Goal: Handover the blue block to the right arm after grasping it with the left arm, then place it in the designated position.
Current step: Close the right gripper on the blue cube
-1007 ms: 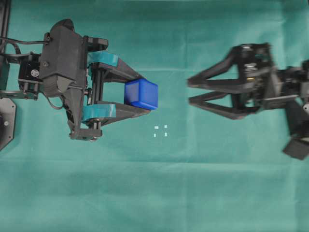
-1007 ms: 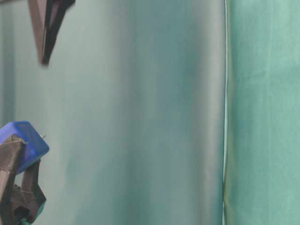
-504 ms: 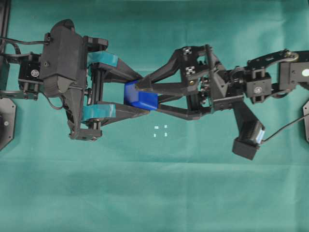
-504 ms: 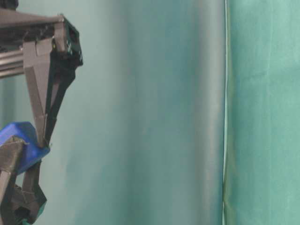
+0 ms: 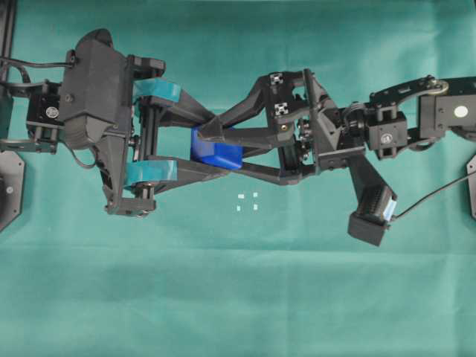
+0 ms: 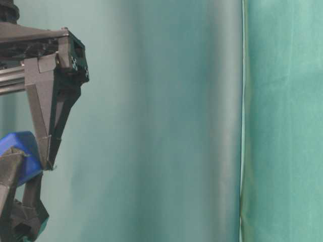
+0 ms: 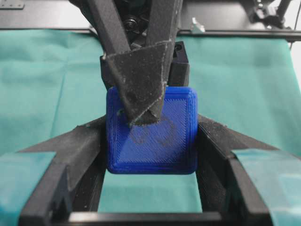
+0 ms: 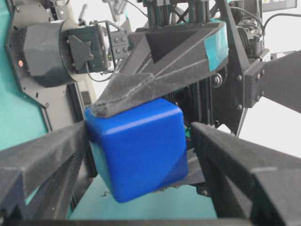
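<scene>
from the right wrist camera, the blue block (image 8: 136,153) filled the middle of the view, sitting between the two plain black fingers (image 8: 40,157) of the right claw (image 8: 141,155). those fingers stood spread wide on either side of it, with gaps showing on both flanks, so they were not squeezing it. a teal-taped finger (image 8: 174,61) of the left claw lay pressed along the block's upper face, with that arm's dark wrist housing behind.

from the left wrist camera, the block (image 7: 153,141) was pinched between the left claw's (image 7: 150,141) two fingers (image 7: 70,150), held up off the green cloth (image 7: 47,80). it bore faint dark ring marks on its facing side. one pointed black tip (image 7: 138,80) of the right claw overlapped the block's top half, and i could not tell whether it touched.

from overhead, the left arm (image 5: 97,111) reached in from the left and the right arm (image 5: 401,126) from the right, their claws meeting tip to tip around the block (image 5: 216,152). the right claw's (image 5: 212,152) fingers straddled it from the other side, crossing between the taped ones. on the cloth (image 5: 238,297) just below and a little right of the block lay four tiny white marks (image 5: 248,201) in a small square, bare and well clear of both claws.

from table level, the block (image 6: 22,151) showed at the left edge, raised above the cloth, a right finger (image 6: 48,121) pointing down beside it.
</scene>
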Tool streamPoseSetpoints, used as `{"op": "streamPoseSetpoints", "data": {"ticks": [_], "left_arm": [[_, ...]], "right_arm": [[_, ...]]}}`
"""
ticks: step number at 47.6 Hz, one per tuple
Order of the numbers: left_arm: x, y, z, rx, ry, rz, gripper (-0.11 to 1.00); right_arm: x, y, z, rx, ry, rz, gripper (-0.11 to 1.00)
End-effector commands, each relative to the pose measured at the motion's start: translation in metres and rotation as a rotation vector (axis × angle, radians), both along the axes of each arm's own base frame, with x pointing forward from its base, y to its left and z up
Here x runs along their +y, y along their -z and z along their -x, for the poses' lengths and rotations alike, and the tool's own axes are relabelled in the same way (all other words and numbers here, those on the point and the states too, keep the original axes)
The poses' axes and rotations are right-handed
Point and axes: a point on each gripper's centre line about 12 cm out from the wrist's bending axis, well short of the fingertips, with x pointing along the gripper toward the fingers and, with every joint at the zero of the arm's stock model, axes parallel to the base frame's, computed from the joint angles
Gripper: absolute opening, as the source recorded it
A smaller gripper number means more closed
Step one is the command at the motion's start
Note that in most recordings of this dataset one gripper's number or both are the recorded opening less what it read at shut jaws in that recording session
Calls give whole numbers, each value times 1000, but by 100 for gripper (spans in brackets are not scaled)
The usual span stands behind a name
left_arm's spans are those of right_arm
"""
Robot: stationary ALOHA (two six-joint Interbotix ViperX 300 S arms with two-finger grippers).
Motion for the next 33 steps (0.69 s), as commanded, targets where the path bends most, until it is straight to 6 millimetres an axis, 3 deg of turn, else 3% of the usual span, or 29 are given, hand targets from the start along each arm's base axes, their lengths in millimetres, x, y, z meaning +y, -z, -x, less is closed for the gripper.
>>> {"op": "streamPoseSetpoints", "data": {"ticks": [1,13,20,33], "left_arm": [[1,-11,2,-31,-2,4,47],[1,-10,2,-29,-2,4,47],[1,-10,2,-23,-2,4,47],[1,-9,2,-14,-2,3,47]], "right_arm": [[1,-18,0,-47,-6,-5,93],[1,-17,0,-43,-4,-12,87],[3,-17,0,-40,-6,-11,62],[0,-13,0,-3,28,-6,62]]}}
